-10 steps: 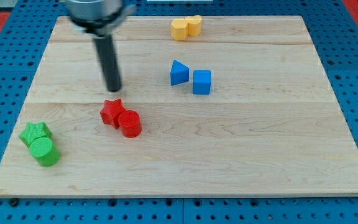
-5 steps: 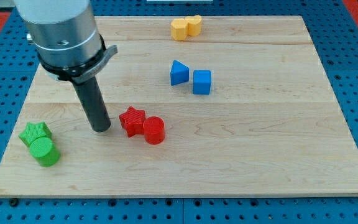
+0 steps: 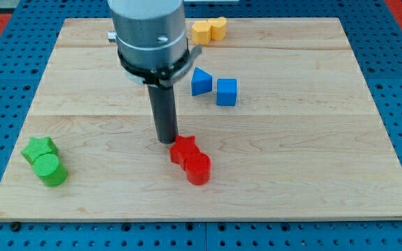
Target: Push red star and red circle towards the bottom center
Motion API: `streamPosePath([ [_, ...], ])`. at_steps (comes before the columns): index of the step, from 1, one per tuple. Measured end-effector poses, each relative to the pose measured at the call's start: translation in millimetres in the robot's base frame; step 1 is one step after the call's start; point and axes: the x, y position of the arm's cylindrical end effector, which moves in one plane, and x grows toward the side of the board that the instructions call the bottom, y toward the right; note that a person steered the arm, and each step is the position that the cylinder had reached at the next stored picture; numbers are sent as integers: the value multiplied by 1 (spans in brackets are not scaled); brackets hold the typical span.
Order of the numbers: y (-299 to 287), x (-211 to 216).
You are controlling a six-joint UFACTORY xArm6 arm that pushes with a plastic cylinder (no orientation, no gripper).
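The red star (image 3: 183, 150) lies near the board's lower middle, with the red circle (image 3: 198, 169) touching it on its lower right. My tip (image 3: 166, 140) stands just to the upper left of the red star, touching or nearly touching it. The rod rises from there to the arm's grey body at the view's top.
A blue triangle (image 3: 201, 81) and blue cube (image 3: 226, 92) sit right of the rod. Two yellow blocks (image 3: 209, 30) lie at the top edge. A green star (image 3: 40, 148) and green circle (image 3: 50, 170) lie at the lower left. The wooden board (image 3: 313, 160) ends near the view's bottom.
My tip swept from the upper left down past the red pair, then right. The red star and red circle slid right and towards the bottom, about 90 pixels in all.
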Motion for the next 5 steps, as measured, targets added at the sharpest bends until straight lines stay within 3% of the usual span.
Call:
streamPosePath([
  [3,-7,62],
  [4,-67,69],
  [5,-77,114],
])
